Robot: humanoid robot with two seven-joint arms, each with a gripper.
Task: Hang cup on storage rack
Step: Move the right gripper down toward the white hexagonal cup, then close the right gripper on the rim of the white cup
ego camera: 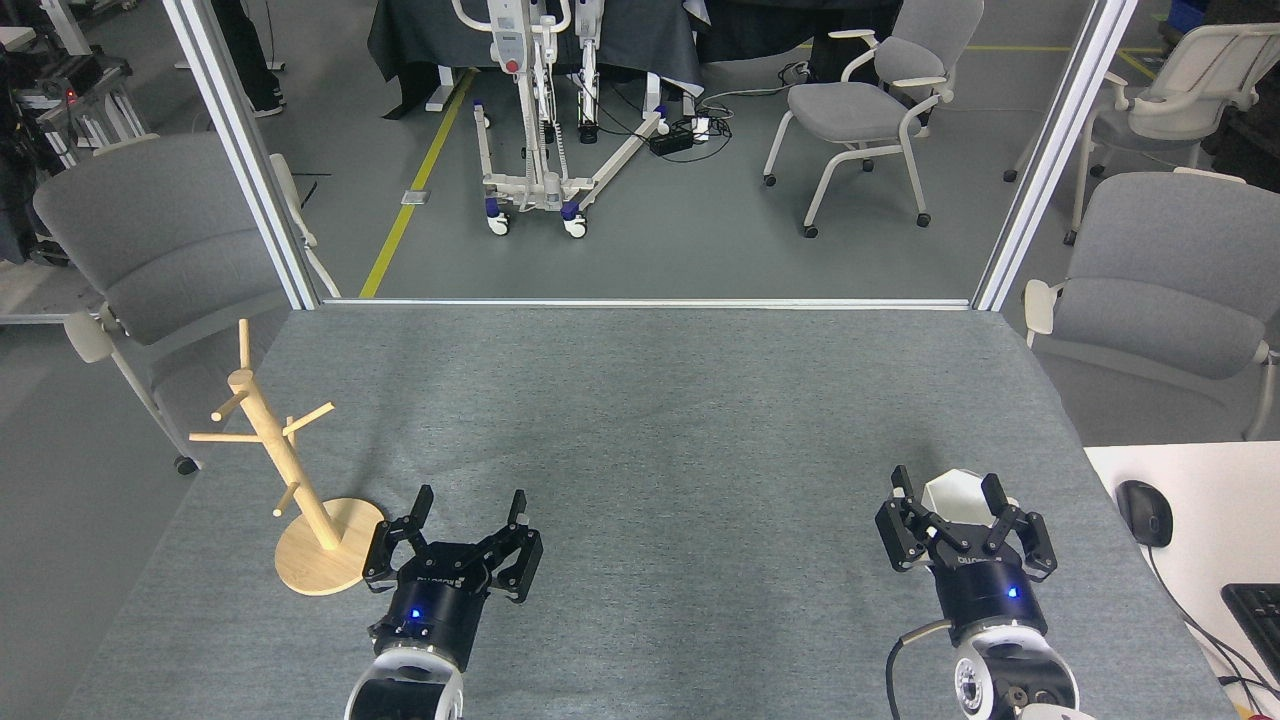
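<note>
A: What lies beyond the grey felt-covered table (650, 400)?

B: A grey floor with a yellow line (415, 180), grey padded chairs with white frames (870, 100), and a white wheeled lift stand (535, 120).

A: And at right?

B: A white desk (1190, 500) bearing a black mouse (1145, 512).

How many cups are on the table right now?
1. The cup sits at the table's near right, between the open fingers of the right gripper, which partly hides it. None hang on the storage rack.
</note>
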